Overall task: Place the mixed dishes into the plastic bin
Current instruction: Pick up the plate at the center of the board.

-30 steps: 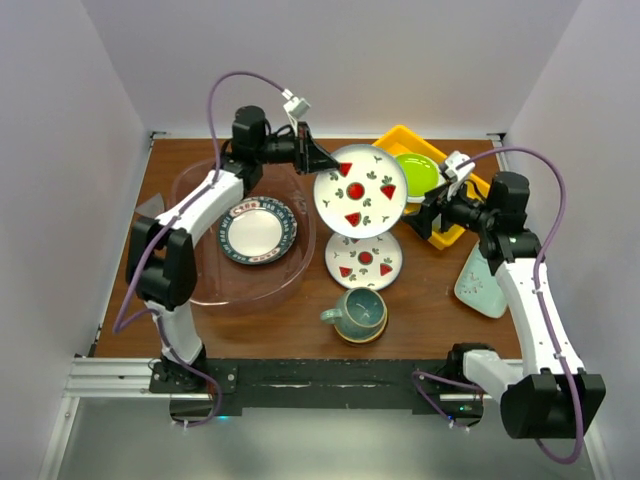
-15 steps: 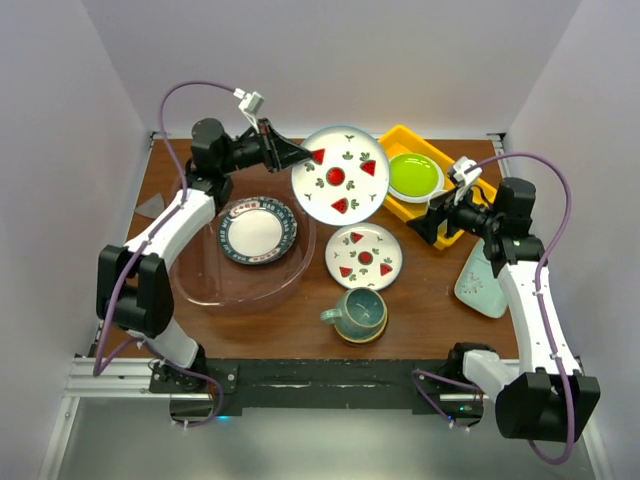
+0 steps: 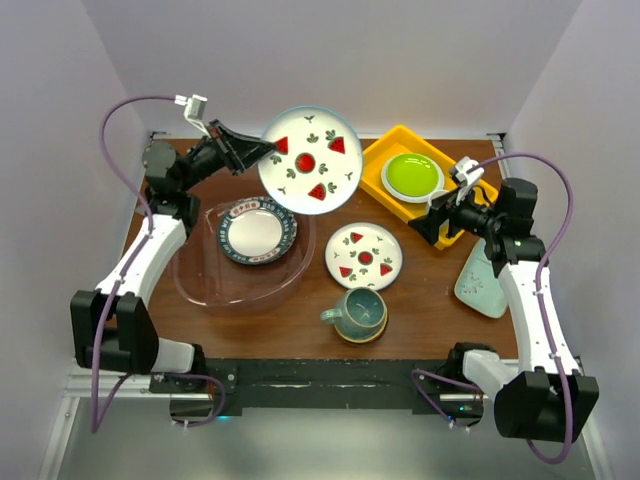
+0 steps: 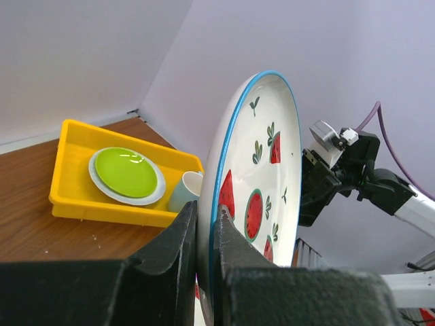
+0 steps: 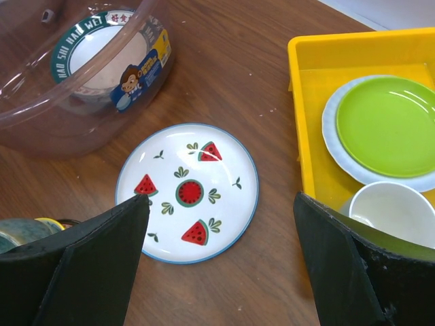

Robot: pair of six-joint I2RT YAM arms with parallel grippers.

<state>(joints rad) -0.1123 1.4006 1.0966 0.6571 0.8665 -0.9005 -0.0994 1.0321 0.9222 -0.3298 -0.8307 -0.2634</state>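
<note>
My left gripper [image 3: 262, 150] [image 4: 207, 210] is shut on the rim of a large white watermelon plate [image 3: 310, 160] [image 4: 272, 176]. It holds the plate tilted in the air over the table's back, just right of the plastic bin [image 3: 200, 290] [image 5: 41, 129]. A dark lettered-rim plate [image 3: 257, 230] [image 5: 102, 51] lies in the bin. On the table are a smaller watermelon plate [image 3: 364, 256] [image 5: 188, 192], a teal mug [image 3: 358, 313] and a pale mint dish [image 3: 480, 282]. My right gripper [image 3: 437, 222] [image 5: 219, 200] stands open above the small plate's right edge, holding nothing.
A yellow tray [image 3: 380, 165] [image 5: 306, 102] at the back right holds a lime-green plate [image 3: 412, 175] [image 5: 387, 125] and a small white cup [image 5: 394, 214]. The tray's near corner lies just beside my right gripper. Walls close in the table on three sides.
My left arm has swung left and back, carrying the large watermelon plate higher and closer to the bin. The right gripper has hardly moved.
</note>
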